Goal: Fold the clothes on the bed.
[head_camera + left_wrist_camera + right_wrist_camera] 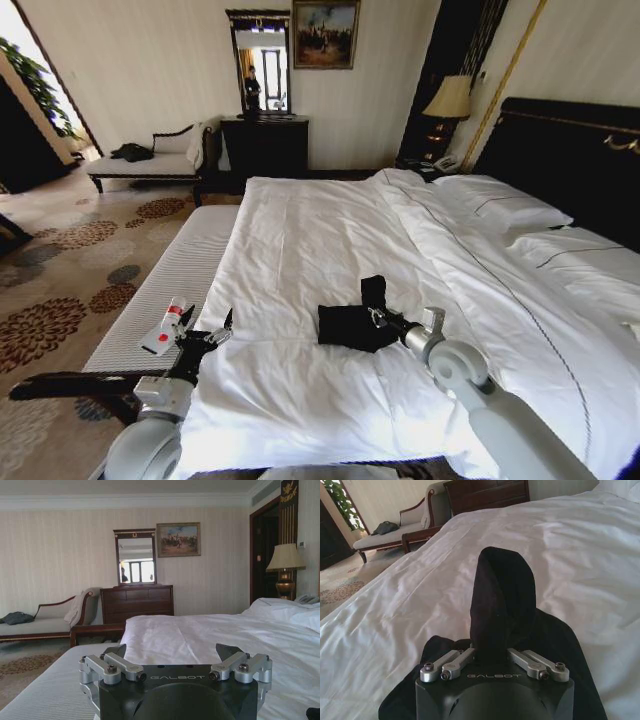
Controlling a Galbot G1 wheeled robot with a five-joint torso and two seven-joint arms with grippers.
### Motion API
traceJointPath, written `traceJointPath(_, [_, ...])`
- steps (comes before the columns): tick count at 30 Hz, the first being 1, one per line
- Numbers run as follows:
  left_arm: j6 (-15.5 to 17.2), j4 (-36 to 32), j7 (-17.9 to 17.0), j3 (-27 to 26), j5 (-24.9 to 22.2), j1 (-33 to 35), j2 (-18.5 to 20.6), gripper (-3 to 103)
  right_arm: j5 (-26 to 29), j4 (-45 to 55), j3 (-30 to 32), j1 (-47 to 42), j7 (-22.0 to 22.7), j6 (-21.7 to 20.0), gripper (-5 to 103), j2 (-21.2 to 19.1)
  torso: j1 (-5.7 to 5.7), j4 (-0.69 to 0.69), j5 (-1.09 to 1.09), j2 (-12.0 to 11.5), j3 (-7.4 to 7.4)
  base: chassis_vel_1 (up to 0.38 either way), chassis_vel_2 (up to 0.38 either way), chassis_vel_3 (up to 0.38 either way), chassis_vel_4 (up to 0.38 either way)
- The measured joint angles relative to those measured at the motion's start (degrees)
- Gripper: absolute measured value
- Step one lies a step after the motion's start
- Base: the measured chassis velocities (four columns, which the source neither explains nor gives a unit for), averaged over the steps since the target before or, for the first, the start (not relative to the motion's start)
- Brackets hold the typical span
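Black T-shirt [352, 323]: lying partly folded and flat on the white duvet, near the foot end of the bed [330, 240], slightly toward 5 o'clock of head-view centre. One fold drawn upward into a tall narrow loop, rising toward 12 o'clock from the rest. Lettering hidden in the folds.

Right gripper [378, 318]: at the T-shirt's 3 o'clock edge, arm entering from 5 o'clock. Clamped on the raised fold; in the right wrist view the black cloth [501, 605] stands straight up from between the silver fingers [449, 664], drawn in tight against it, with the rest of the garment spread on the duvet beneath the gripper body.

Left gripper [222, 328]: at 9 o'clock of the T-shirt, well apart from it, above the bed's left edge beside the striped bench [165, 300]. Jaws spread wide, nothing between them; in the left wrist view the fingers [118, 666] stand apart, with bare duvet ahead.

Duvet: white, lightly creased. Pillows [505, 205] at 2 o'clock against the dark headboard [570, 150].

Room: lamp [450, 100] at 1 o'clock; dark dresser [265, 145] with mirror [260, 62] and framed painting [325, 33] at 12 o'clock; chaise [150, 160] at 10 o'clock; patterned carpet [60, 270] at 9 o'clock.
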Motion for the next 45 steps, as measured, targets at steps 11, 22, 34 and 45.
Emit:
traceJointPath(11, [0.00,0.00,0.00,0.00,0.00,0.00,0.00,100,-3.74,-4.98,-4.94,2.68,-0.36,1.43,8,1.51,0.00,0.02,0.01,0.00,0.00,0.000,0.000,0.000,0.000])
traceJointPath(22, [0.00,0.00,0.00,0.00,0.00,0.00,0.00,100,-5.49,-3.32,-6.78,1.86,-0.50,1.75,6,1.50,0.00,0.01,0.00,0.00,0.00,0.000,0.000,0.000,0.000])
traceJointPath(34, [0.00,0.00,0.00,0.00,0.00,0.00,0.00,100,-4.42,-1.08,-9.95,3.79,2.93,2.43,48,3.01,0.00,0.03,0.00,0.01,0.00,0.000,0.000,0.000,0.000])
traceJointPath(45, [0.00,0.00,0.00,0.00,0.00,0.00,0.00,100,-4.41,0.24,-10.90,4.08,4.57,3.72,86,6.79,0.00,0.03,0.00,0.01,0.00,0.000,0.000,0.000,0.000])
